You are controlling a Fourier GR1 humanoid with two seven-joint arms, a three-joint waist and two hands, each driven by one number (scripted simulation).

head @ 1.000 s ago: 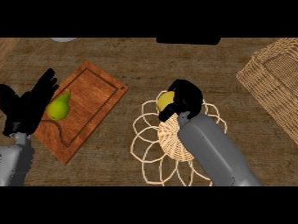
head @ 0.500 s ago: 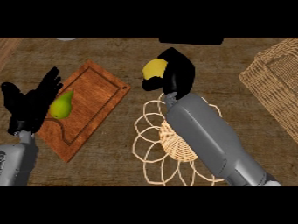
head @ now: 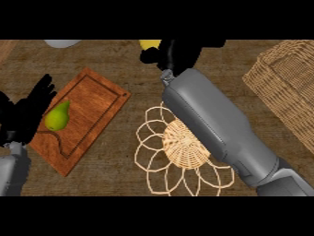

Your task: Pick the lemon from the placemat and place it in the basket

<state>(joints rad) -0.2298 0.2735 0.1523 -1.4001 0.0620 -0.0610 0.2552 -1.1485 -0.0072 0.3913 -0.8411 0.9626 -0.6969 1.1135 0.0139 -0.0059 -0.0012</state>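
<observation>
The right hand [head: 179,51], fingers curled round the lemon [head: 149,44] and held well beyond the placemat [head: 179,154], looks mid-carry, so the next move calls for swinging to its right over the basket [head: 292,87] before releasing.

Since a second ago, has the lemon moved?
Yes. The lemon, held in the right hand, has gone up the view, off the placemat, toward the counter's far edge.
</observation>
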